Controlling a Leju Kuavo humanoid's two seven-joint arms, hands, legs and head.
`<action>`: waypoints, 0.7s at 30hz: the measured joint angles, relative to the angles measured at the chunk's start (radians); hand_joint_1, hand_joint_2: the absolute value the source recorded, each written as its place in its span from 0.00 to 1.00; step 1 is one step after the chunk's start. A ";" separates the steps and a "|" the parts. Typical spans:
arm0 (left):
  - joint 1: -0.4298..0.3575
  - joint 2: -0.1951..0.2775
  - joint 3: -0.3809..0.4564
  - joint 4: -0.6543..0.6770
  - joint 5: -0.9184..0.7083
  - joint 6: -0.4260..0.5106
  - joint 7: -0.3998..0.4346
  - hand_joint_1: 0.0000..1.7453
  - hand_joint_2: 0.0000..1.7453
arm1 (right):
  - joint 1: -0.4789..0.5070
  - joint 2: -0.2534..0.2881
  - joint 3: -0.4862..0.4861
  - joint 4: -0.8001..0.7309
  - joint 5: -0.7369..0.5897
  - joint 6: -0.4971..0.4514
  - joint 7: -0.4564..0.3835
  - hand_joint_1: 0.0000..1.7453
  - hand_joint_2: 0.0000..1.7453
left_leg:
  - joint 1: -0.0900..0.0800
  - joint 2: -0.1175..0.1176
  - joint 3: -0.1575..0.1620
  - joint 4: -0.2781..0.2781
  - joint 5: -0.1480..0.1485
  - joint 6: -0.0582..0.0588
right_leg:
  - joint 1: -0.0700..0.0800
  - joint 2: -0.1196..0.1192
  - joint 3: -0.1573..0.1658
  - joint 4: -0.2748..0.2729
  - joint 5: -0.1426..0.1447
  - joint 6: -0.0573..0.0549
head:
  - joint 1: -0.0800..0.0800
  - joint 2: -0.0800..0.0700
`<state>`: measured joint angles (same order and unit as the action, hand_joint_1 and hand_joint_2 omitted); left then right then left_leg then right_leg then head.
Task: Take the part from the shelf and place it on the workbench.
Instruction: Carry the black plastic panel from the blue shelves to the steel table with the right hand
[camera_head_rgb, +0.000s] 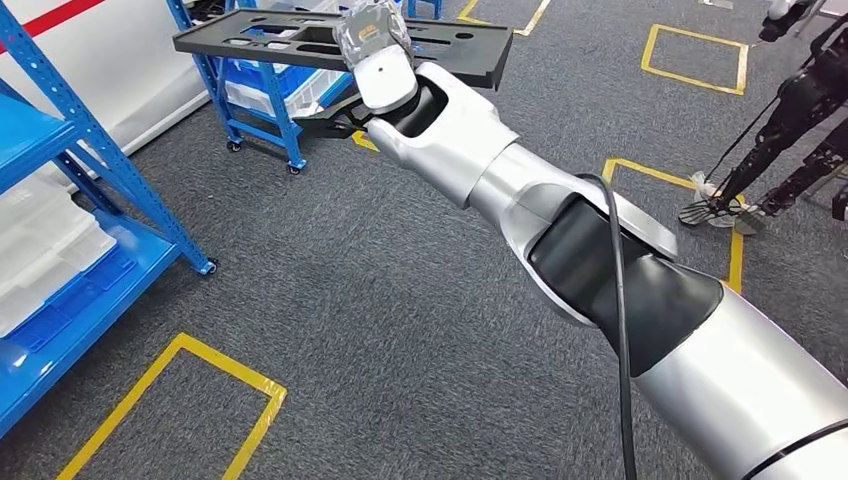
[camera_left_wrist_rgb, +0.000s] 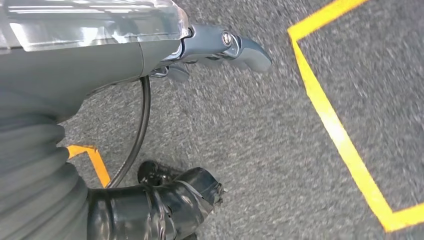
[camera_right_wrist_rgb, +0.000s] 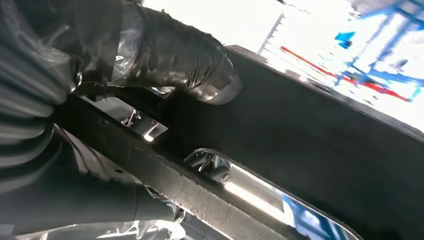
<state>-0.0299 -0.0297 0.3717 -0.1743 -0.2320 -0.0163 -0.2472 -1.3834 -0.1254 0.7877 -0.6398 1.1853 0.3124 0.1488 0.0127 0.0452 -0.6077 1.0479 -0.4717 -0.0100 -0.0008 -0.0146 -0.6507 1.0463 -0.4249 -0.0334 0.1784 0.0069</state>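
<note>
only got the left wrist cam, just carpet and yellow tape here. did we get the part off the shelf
Observer: Yes. In the head view the right hand holds a flat black part up in the air, clear of the blue shelf.
Operator: is the grip solid or just fingertips
Observer: The right wrist view shows the taped thumb pressed on one face of the part, with fingers showing through a cutout from the other side.
Operator: any workbench in sight yet
Observer: None that I can see. The head view has grey carpet with yellow tape boxes and a blue wheeled rack behind the part.
</note>
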 joint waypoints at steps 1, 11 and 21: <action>0.000 0.000 0.000 0.000 -0.001 -0.001 -0.001 0.00 1.00 | -0.001 0.002 -0.002 0.000 0.000 0.000 0.001 1.00 1.00 | 0.002 -0.011 -0.015 0.037 -0.026 -0.004 | -0.002 0.009 0.001 -0.005 0.004 -0.006 | 0.000 0.000; 0.001 0.005 0.001 0.000 -0.010 -0.004 -0.005 0.00 1.00 | 0.000 0.017 -0.004 0.004 0.002 -0.007 -0.003 1.00 1.00 | 0.005 -0.117 0.003 -0.009 0.021 0.008 | -0.006 0.113 -0.010 0.004 0.010 0.001 | 0.000 0.000; -0.002 0.006 0.008 0.000 -0.010 -0.004 -0.005 0.00 1.00 | 0.003 0.017 -0.011 0.013 0.002 -0.009 -0.008 1.00 1.00 | 0.006 -0.028 0.026 -0.049 0.030 0.031 | -0.010 0.043 -0.107 0.182 -0.061 0.039 | 0.001 0.000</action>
<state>-0.0323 -0.0240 0.3798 -0.1747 -0.2422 -0.0202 -0.2525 -1.3809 -0.1089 0.7769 -0.6264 1.1872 0.3033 0.1410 0.0188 0.0170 -0.5815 0.9985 -0.4420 0.0207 -0.0112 0.0284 -0.7582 1.2285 -0.4863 0.0056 0.1790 0.0069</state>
